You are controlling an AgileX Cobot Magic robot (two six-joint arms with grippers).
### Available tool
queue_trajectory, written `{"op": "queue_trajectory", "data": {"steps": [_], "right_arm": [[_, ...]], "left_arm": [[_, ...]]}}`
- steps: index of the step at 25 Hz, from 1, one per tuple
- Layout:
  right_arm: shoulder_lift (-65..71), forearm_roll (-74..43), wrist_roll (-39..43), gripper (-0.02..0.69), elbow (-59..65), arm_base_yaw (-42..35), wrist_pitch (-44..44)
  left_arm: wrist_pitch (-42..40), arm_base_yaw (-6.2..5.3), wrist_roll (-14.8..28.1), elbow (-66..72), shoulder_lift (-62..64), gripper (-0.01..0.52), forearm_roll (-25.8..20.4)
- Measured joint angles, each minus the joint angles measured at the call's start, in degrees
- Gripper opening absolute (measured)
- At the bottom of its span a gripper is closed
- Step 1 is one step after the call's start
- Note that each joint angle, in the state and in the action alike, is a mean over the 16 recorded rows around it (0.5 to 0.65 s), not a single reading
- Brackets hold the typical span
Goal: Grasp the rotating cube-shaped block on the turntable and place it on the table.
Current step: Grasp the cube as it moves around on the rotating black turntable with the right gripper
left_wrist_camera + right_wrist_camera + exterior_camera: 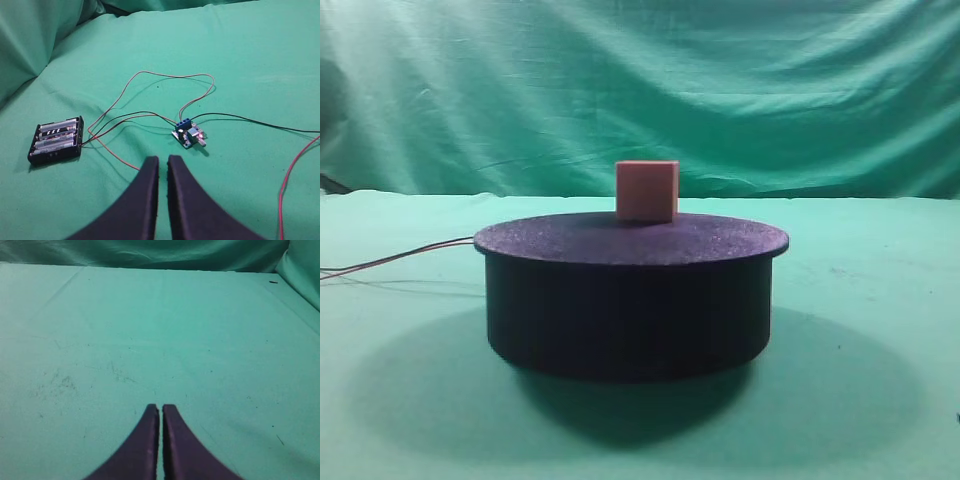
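This looks like a robotics test bench in a lab, not a home or shop. A plain green cloth covers the flat table [880, 330] and more of the same cloth hangs in soft folds as a draped green backdrop [640, 90], shutting out any room behind. The only furnishing is a wide, low black turntable [630, 300] trailing thin red-and-black wires [395, 258]. Off to the side lie hobby electronics in the open: a black battery holder with four cells [56, 140], and a small bare circuit board with a blue terminal block [188, 133], joined by loose red and black leads [150, 95].
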Motion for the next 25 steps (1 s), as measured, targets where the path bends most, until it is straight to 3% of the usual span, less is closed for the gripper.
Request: {"op": "queue_trajectory", "data": {"steps": [10, 19, 25], "right_arm": [[0.0, 0.2, -0.1, 0.000, 0.0, 0.0, -0.8], [0.1, 7.0, 1.6, 0.000, -0.8, 0.0, -13.4], [3.5, 12.0, 2.4, 0.000, -6.0, 0.0, -14.9]], "left_arm": [[0.0, 0.00, 0.0, 0.0, 0.0, 0.000, 0.0], [0.0, 0.00, 0.0, 0.0, 0.0, 0.000, 0.0], [0.0, 0.00, 0.0, 0.0, 0.0, 0.000, 0.0]]}}
